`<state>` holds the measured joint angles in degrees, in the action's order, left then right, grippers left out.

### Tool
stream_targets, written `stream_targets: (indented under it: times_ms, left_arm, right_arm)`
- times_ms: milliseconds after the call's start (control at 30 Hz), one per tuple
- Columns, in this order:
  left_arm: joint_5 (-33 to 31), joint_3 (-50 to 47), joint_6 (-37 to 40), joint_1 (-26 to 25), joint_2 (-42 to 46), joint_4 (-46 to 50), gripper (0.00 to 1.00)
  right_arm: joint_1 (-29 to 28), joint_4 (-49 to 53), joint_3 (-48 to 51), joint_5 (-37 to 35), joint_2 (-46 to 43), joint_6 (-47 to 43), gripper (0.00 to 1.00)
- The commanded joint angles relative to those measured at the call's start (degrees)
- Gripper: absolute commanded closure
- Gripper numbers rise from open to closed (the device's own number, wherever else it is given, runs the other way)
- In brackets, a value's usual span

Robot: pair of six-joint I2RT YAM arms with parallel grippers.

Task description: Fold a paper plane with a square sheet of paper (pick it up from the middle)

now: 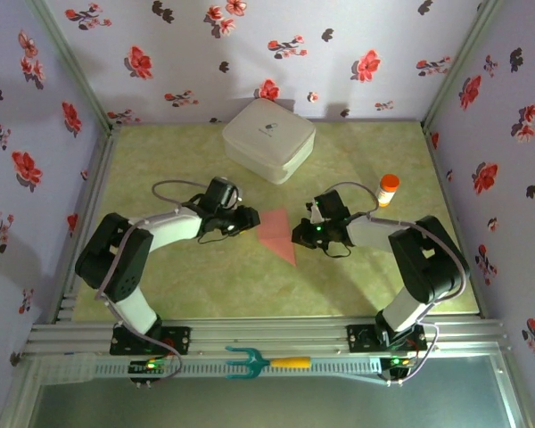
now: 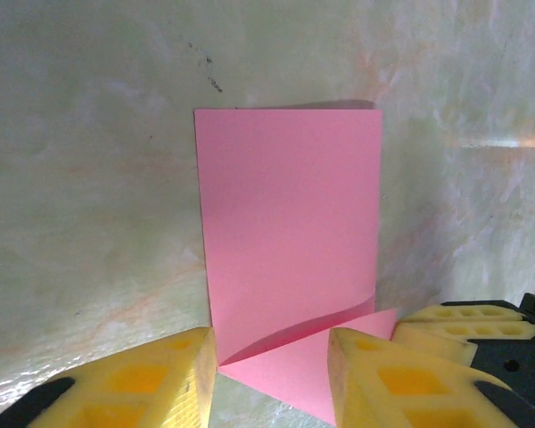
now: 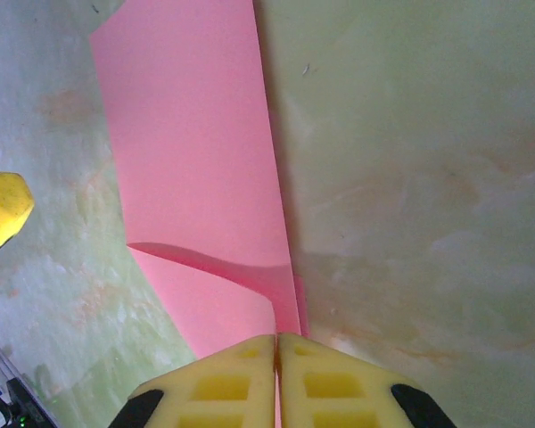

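Paper sheet (image 1: 276, 234) lies flat on the marbled green table (image 1: 205, 285) between my two grippers, thin matte pink, one corner folded over; my left gripper (image 2: 272, 357) is spread astride that corner; my right gripper (image 3: 276, 343) is pressed together, pinching the sheet's edge; one rounded white box (image 1: 268, 139) and one orange-capped bottle (image 1: 388, 189) stand behind.

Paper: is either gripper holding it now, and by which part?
Right gripper pinches the pink paper by its folded edge, near the folded corner. Left gripper stands open astride that corner.
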<state>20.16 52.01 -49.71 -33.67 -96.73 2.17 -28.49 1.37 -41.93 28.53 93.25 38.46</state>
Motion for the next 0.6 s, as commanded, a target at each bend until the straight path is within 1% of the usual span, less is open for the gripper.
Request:
stream_targets:
  times_ms: [0, 367, 567]
  left_arm:
    - [1.72, -0.38, 0.41, 0.53, -0.13, -0.39, 0.59]
    - [3.87, 0.45, -1.09, 0.96, -2.12, -2.56, 0.46]
    - [4.36, 0.81, -1.62, 0.97, -3.63, -3.04, 0.43]
  right_arm:
    - [-0.29, 0.53, -0.70, 0.37, -1.88, -1.25, 0.92]
    - [0.70, -4.26, 2.47, 2.62, -4.59, 0.35, 0.94]
    - [1.48, -7.38, 4.25, 3.82, -5.60, 1.71, 0.96]
